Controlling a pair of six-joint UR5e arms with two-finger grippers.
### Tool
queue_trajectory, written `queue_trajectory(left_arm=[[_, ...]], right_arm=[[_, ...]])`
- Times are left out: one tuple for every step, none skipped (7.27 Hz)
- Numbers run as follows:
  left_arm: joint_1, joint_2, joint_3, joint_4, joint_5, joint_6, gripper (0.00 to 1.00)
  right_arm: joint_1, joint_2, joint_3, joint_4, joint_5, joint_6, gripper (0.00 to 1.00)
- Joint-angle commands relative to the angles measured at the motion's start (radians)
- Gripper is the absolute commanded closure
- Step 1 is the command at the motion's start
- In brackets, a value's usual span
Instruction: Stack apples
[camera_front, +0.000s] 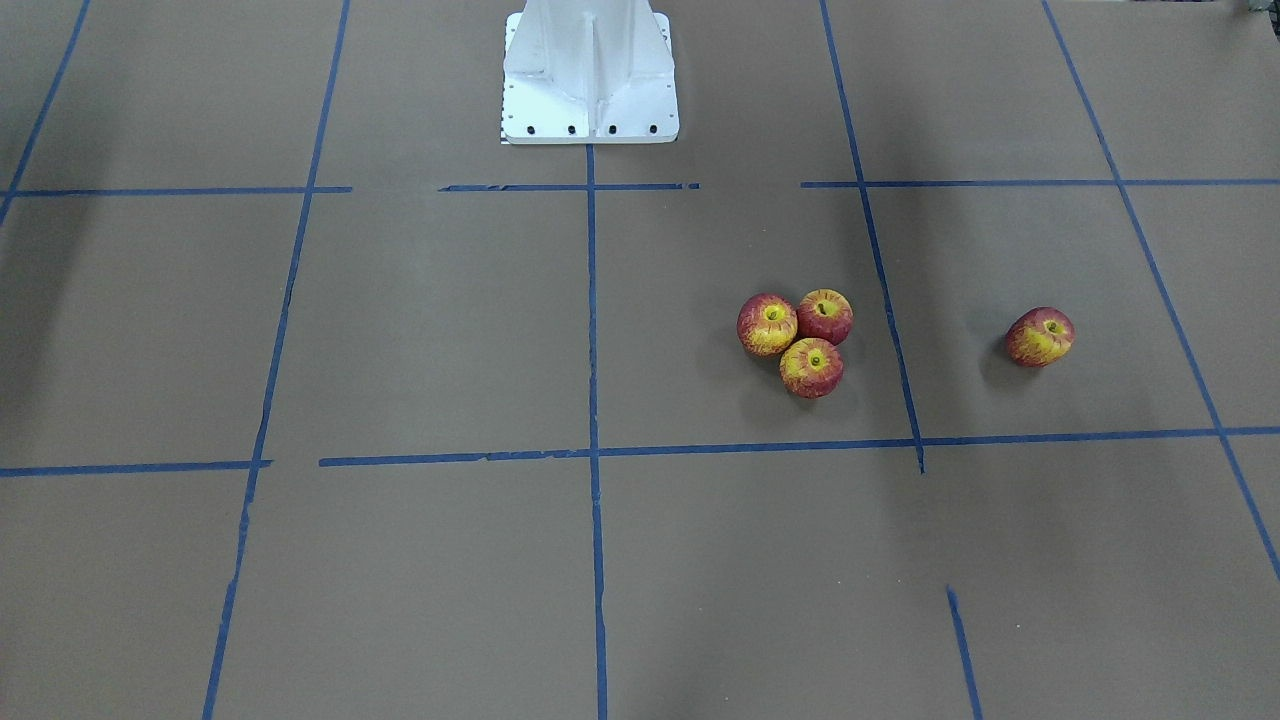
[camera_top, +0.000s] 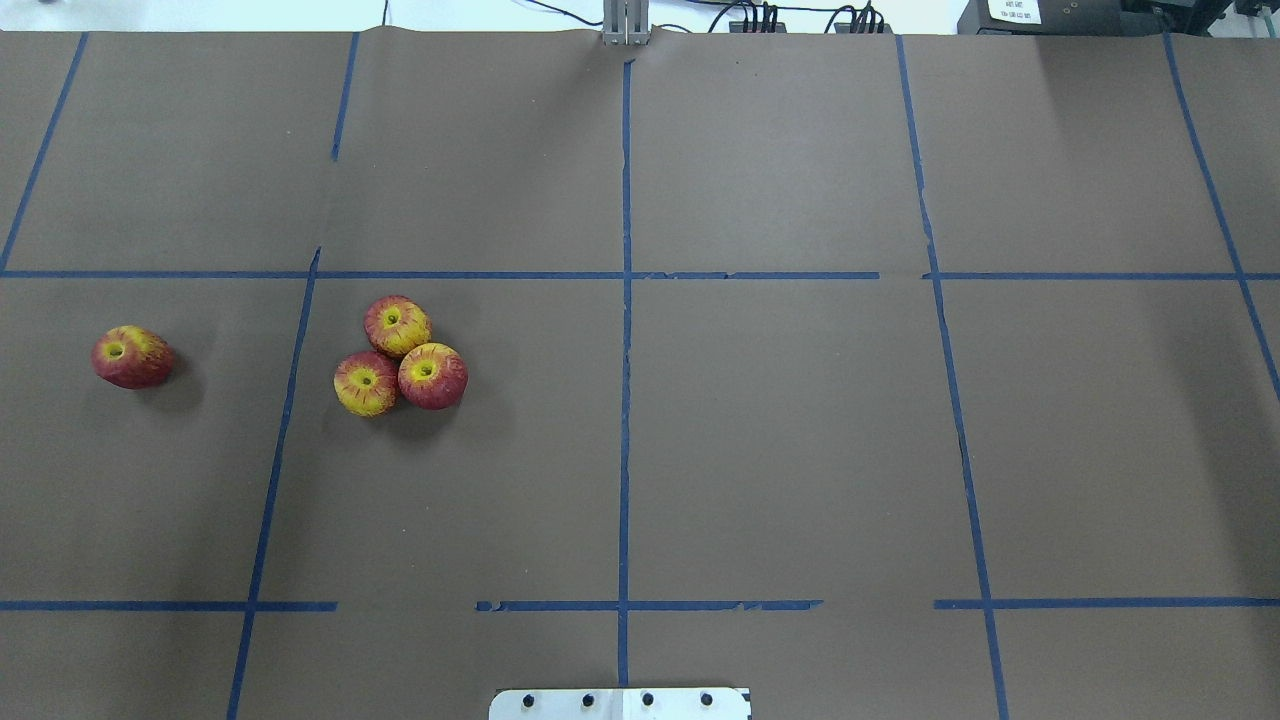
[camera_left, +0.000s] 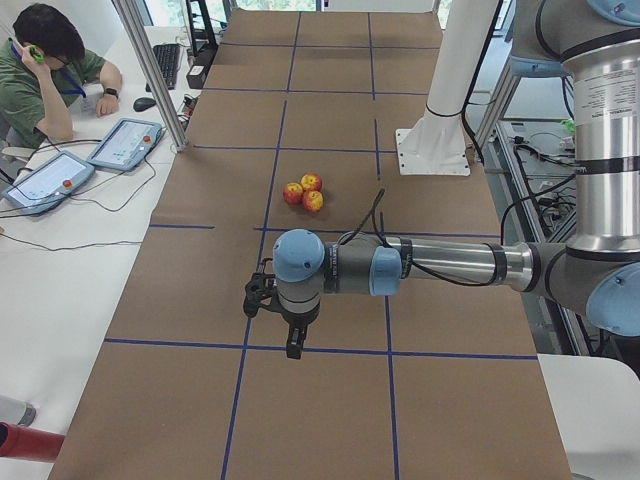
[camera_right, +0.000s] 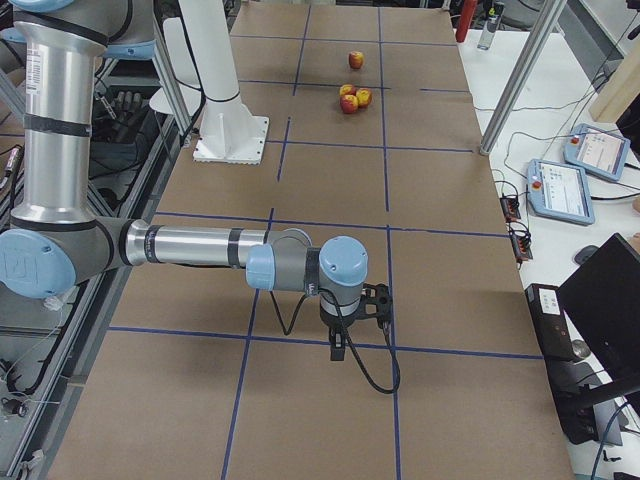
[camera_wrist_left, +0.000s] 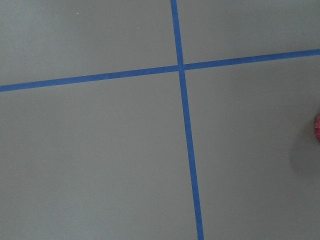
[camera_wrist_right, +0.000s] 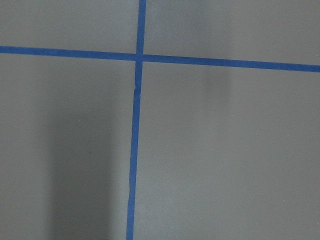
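Observation:
Three red-and-yellow apples (camera_top: 397, 325) sit upright and touching in a flat cluster on the brown table, also seen in the front view (camera_front: 811, 367). One more apple (camera_top: 131, 357) lies alone, tilted, further to the robot's left (camera_front: 1040, 337). None is on top of another. My left gripper (camera_left: 293, 345) hangs above the table near the left end, apart from the cluster (camera_left: 303, 192); I cannot tell if it is open or shut. My right gripper (camera_right: 340, 350) hangs at the far right end; I cannot tell its state. A red sliver of apple (camera_wrist_left: 317, 125) shows at the left wrist view's edge.
The white robot base (camera_front: 590, 90) stands at the table's near-robot edge. Blue tape lines (camera_top: 625, 300) grid the brown paper. An operator (camera_left: 50, 70) sits beside the table with teach pendants (camera_left: 125, 145). A metal post (camera_left: 150, 70) stands at the table's edge.

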Motion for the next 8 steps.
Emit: queue_trajectory(left_arm=[[0.002, -0.002, 0.000, -0.001, 0.000, 0.002, 0.00], [0.000, 0.001, 0.005, 0.000, 0.000, 0.002, 0.00], [0.002, 0.002, 0.000, -0.001, -0.002, 0.000, 0.00], [0.003, -0.003, -0.005, -0.004, -0.009, -0.002, 0.00], [0.003, -0.003, -0.006, -0.087, -0.014, -0.011, 0.00], [0.029, -0.003, -0.003, -0.183, -0.009, -0.109, 0.00], [0.129, -0.005, -0.003, -0.289, 0.000, -0.243, 0.00], [0.232, -0.006, 0.005, -0.404, 0.000, -0.414, 0.00]], right_arm=[[0.000, 0.000, 0.000, 0.000, 0.000, 0.000, 0.00], [0.000, 0.000, 0.000, 0.000, 0.000, 0.000, 0.00], [0.000, 0.000, 0.000, 0.000, 0.000, 0.000, 0.00], [0.000, 0.000, 0.000, 0.000, 0.000, 0.000, 0.00], [0.000, 0.000, 0.000, 0.000, 0.000, -0.001, 0.00], [0.000, 0.000, 0.000, 0.000, 0.000, 0.000, 0.00], [0.000, 0.000, 0.000, 0.000, 0.000, 0.000, 0.00], [0.000, 0.000, 0.000, 0.000, 0.000, 0.000, 0.00]])
